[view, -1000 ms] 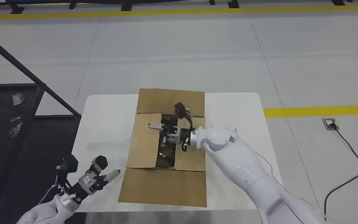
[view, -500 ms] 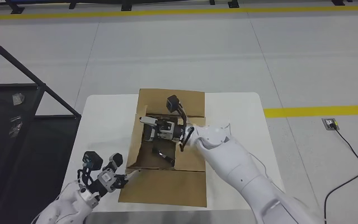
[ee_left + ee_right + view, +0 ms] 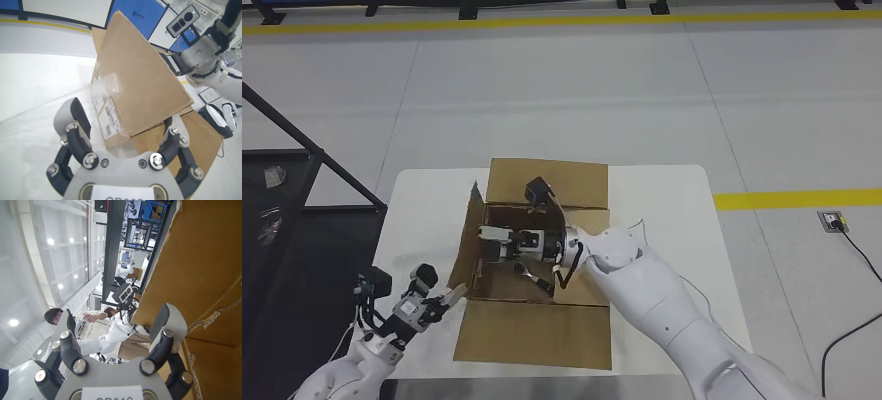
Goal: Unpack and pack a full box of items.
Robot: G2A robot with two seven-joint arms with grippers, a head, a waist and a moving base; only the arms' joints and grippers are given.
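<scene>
Wide-spread left end effector (image 3: 122, 110) and right end effector (image 3: 115, 308) hover by the cardboard box (image 3: 141, 75).

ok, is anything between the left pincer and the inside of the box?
Yes. The side flap stands raised and tilted between the open left pincer and the opening of the box. The right pincer, also open, sits at that flap's inner side, over the opening.
</scene>
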